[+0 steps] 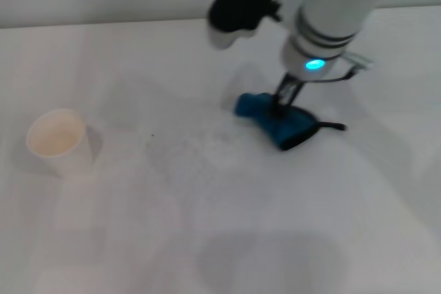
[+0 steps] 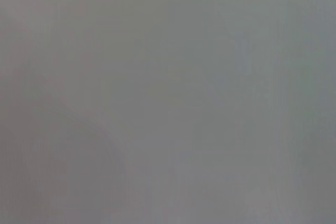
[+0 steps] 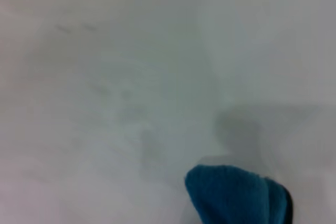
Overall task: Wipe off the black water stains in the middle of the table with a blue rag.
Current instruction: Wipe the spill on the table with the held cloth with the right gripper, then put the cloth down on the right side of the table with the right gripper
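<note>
The blue rag (image 1: 279,120) lies bunched on the white table (image 1: 207,239), right of the middle, with its black loop (image 1: 333,127) trailing to the right. My right gripper (image 1: 284,100) comes straight down onto the rag and is shut on its top. Left of the rag the table shows only a faint grey smear (image 1: 207,146) and a tiny dark speck (image 1: 152,135); no solid black water stains show. In the right wrist view, a fold of the blue rag (image 3: 236,195) sits at the edge, with faint streaks (image 3: 121,98) on the table beyond. My left gripper is out of view.
A white paper cup (image 1: 58,141) stands upright at the left of the table. The left wrist view shows only a plain grey surface (image 2: 168,98). The table's far edge (image 1: 103,24) meets a pale wall.
</note>
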Robot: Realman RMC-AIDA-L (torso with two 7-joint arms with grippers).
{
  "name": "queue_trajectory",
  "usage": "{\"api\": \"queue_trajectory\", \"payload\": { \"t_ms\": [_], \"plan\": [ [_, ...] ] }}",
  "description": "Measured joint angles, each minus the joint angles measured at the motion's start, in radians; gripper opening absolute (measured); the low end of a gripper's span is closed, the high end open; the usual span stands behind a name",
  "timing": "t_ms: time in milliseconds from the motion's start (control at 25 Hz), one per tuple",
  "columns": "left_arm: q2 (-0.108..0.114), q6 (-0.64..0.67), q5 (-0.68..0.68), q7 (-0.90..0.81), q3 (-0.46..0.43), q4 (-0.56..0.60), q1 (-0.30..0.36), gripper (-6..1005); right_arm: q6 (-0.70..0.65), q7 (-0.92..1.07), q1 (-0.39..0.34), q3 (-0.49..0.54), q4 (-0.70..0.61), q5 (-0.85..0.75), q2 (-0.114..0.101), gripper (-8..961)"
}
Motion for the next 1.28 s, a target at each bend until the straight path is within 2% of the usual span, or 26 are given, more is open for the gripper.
{"api": "queue_trajectory", "payload": {
  "t_ms": [280, 480, 720, 840, 1280],
  "plan": [
    [0.001, -0.002, -0.006, 0.000, -0.001, -0.012, -0.013, 662, 0.152, -0.007, -0.142, 0.206, -0.145, -0.220, -0.006, 94],
    [0.001, -0.009, -0.014, 0.000, -0.001, -0.014, -0.024, 662, 0.200, -0.009, -0.217, 0.259, -0.178, -0.266, -0.008, 94],
    [0.001, -0.035, -0.014, 0.000, -0.001, -0.023, -0.048, 662, 0.241, -0.010, -0.301, 0.266, -0.260, -0.261, -0.004, 95],
    [0.001, -0.052, -0.014, 0.000, -0.001, -0.024, -0.063, 661, 0.252, -0.010, -0.326, 0.270, -0.291, -0.259, -0.005, 95],
    [0.002, -0.073, -0.014, 0.000, -0.001, -0.025, -0.080, 661, 0.265, -0.054, -0.336, 0.270, -0.278, -0.237, -0.002, 95]
  ]
}}
